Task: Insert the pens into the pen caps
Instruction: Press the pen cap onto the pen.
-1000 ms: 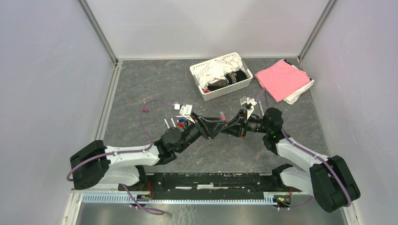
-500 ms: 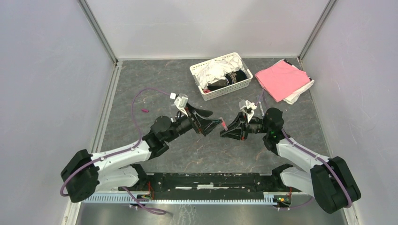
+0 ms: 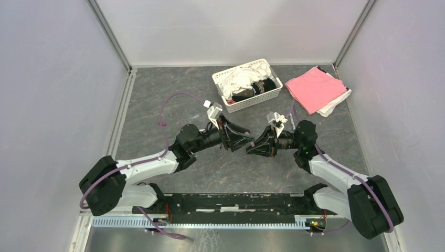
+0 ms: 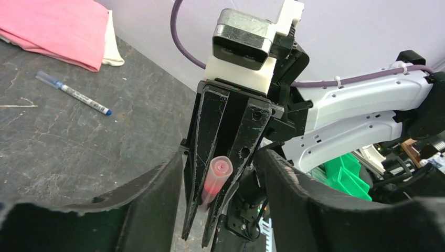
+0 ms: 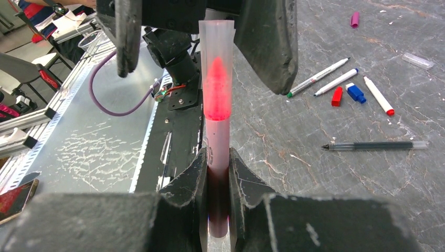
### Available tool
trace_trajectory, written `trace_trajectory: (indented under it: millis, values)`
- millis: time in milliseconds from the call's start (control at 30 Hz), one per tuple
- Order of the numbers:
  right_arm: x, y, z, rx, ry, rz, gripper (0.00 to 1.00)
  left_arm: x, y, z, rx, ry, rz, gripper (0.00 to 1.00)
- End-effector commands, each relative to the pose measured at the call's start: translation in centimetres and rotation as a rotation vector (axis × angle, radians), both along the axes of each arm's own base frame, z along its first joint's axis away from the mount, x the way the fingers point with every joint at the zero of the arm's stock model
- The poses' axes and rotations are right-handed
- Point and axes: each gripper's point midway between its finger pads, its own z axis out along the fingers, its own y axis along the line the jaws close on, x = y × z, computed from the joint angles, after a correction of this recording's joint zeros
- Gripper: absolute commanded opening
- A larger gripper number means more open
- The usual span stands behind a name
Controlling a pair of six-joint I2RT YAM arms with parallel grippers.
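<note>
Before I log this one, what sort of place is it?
Probably a robot lab test cell: a grey tabletop walled by plain white panels, arms bolted at its edge, and staged props, a laundry basket, pink cloth, loose pens.

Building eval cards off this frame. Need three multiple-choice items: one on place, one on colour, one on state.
1. Where does the red cap lie relative to the blue cap?
A) stacked on it B) right beside it C) far away from it
2. What colour is the tip of the pen in the right gripper?
A) green B) blue C) red
3. How is the left gripper?
A) shut on a cap B) open C) shut on a pen

Answers:
1 B, the two lie side by side.
2 C, red shows through the translucent cap over the tip.
3 B, its fingers stand wide apart, gripping nothing.
</note>
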Motion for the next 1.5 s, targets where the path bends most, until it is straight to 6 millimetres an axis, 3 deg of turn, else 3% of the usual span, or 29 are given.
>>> trace_trajectory:
  millis: [0, 167, 300, 367, 433, 567, 633, 733, 933, 1033, 1167, 1267, 1367, 1433, 1467]
  values:
    - [0.2, 0.4, 2.0, 0.034, -0.083, 0.021, 0.0, -0.3, -0.3, 2.9, -0.091, -0.054, -0.034, 0.62]
    - [0.3, 0.4, 2.0, 0.034, -0.077, 0.019, 0.0, -0.1, -0.5, 2.7, -0.091, -0.043, -0.029, 0.49]
    - [0.4, 0.4, 2.1, 0.034, -0.071, 0.015, 0.0, 0.0, -0.8, 2.3, -0.076, -0.028, -0.036, 0.25]
    - [0.4, 0.4, 2.1, 0.034, -0.065, 0.014, 0.0, 0.0, -0.9, 2.1, -0.068, -0.024, -0.042, 0.19]
    - [0.4, 0.4, 2.2, 0.036, -0.065, 0.013, 0.0, 0.0, -1.0, 2.0, -0.062, -0.022, -0.041, 0.04]
    - [0.4, 0.4, 2.4, 0.04, -0.079, 0.007, 0.0, 0.4, -1.2, 1.2, -0.029, -0.002, -0.013, 0.02]
    - [0.8, 0.4, 2.5, 0.026, -0.093, -0.01, 0.0, 0.4, -1.8, -0.2, 0.028, 0.025, 0.019, 0.02]
    - [2.5, 0.2, 2.3, -0.03, -0.137, -0.06, 0.0, -0.4, -2.5, -3.4, 0.13, 0.088, 0.058, 0.02]
    - [4.1, -0.2, 2.8, -0.053, -0.192, -0.123, 0.0, -2.7, -1.0, -9.6, 0.181, 0.35, 0.16, 0.02]
    - [4.6, -0.8, 3.8, -0.001, -0.17, -0.147, 0.0, -4.0, -1.1, -10.7, 0.241, 0.343, 0.167, 0.02]
    - [3.7, -1.3, 5.3, 0.089, -0.153, -0.14, 0.0, -5.2, -2.1, -11.0, 0.255, 0.305, 0.125, 0.02]
    - [2.8, -1.5, 6.2, 0.141, -0.166, -0.127, 0.0, -5.7, -3.3, -11.6, 0.219, 0.37, 0.082, 0.02]
    - [4.9, -1.6, 4.7, 0.059, -0.165, -0.198, 0.0, -6.0, -4.1, -12.8, 0.193, 0.484, 0.075, 0.02]
    - [6.3, -1.8, 3.5, -0.007, -0.155, -0.249, 0.0, -6.6, -4.9, -14.6, 0.29, 0.491, 0.109, 0.02]
    - [6.2, -1.8, 3.5, -0.001, -0.151, -0.25, 0.0, -6.8, -5.7, -14.4, 0.335, 0.442, 0.115, 0.02]
